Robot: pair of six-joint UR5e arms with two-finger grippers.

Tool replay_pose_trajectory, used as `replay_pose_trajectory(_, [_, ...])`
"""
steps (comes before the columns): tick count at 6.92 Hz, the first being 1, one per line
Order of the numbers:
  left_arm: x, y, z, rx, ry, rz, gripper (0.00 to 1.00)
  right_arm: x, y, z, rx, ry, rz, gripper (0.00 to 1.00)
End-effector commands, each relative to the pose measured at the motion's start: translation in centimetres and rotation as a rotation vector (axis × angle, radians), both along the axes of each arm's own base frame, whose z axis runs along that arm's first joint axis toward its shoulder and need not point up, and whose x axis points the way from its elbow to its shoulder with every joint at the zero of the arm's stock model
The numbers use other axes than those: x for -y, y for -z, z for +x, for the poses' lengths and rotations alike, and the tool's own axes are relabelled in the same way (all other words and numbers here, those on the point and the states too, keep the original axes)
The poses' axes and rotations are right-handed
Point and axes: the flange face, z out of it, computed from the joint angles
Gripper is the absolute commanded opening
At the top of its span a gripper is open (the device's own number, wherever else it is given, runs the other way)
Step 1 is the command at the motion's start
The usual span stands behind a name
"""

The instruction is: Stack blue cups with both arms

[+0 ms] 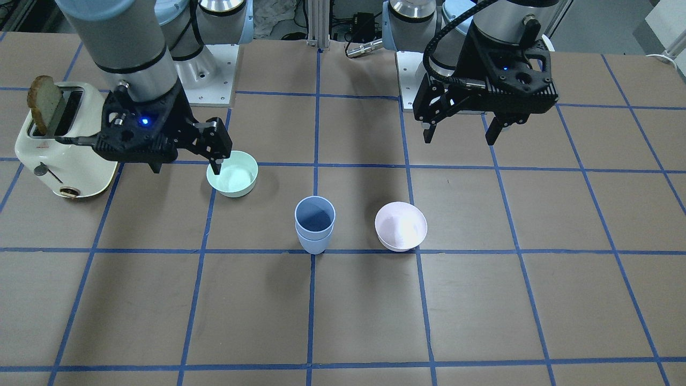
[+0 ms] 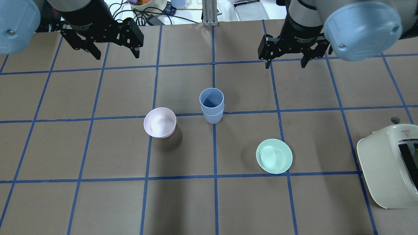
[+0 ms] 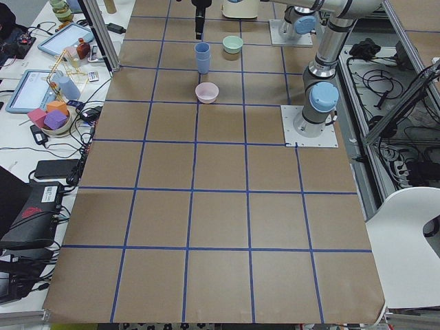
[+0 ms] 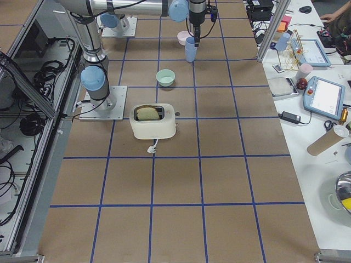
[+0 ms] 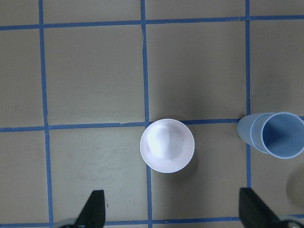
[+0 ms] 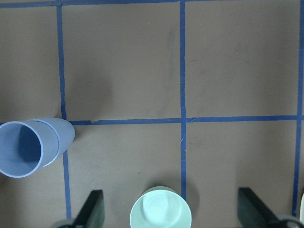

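Note:
The two blue cups (image 1: 314, 225) stand nested one inside the other, upright near the table's middle; the stack also shows in the overhead view (image 2: 212, 104), in the left wrist view (image 5: 273, 137) and in the right wrist view (image 6: 33, 147). My left gripper (image 2: 117, 54) is open and empty, raised above the table, to the left of the stack. My right gripper (image 2: 285, 63) is open and empty, raised, to the right of the stack. Neither gripper touches the cups.
A pale pink-white bowl (image 2: 159, 122) sits just left of the stack. A mint-green bowl (image 2: 274, 155) sits nearer the robot on the right. A cream toaster (image 1: 64, 145) holding a bread slice (image 1: 45, 104) stands at the far right edge.

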Motion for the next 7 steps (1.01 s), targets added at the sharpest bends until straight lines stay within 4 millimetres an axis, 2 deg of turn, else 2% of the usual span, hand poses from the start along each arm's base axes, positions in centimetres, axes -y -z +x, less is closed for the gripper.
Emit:
replay_pose_trajectory(1, [0.1, 0.2, 0.0, 0.000, -0.003, 0.003, 1.00, 0.7, -3.2, -2.4, -0.001, -0.040, -0.029, 1.00])
replay_pose_trajectory(2, [0.0, 0.0, 0.0, 0.000, -0.003, 0.000, 1.00, 0.6, -4.0, -2.5, -0.001, -0.040, -0.031, 1.00])
replay_pose_trajectory(4, [0.1, 0.1, 0.0, -0.003, -0.001, 0.002, 1.00, -0.5, -3.9, -2.5, -0.013, -0.103, 0.005, 1.00])
replay_pose_trajectory(7, [0.3, 0.3, -0.1, -0.003, -0.002, 0.007, 1.00, -0.5, -3.8, -2.6, -0.015, -0.125, 0.008, 1.00])
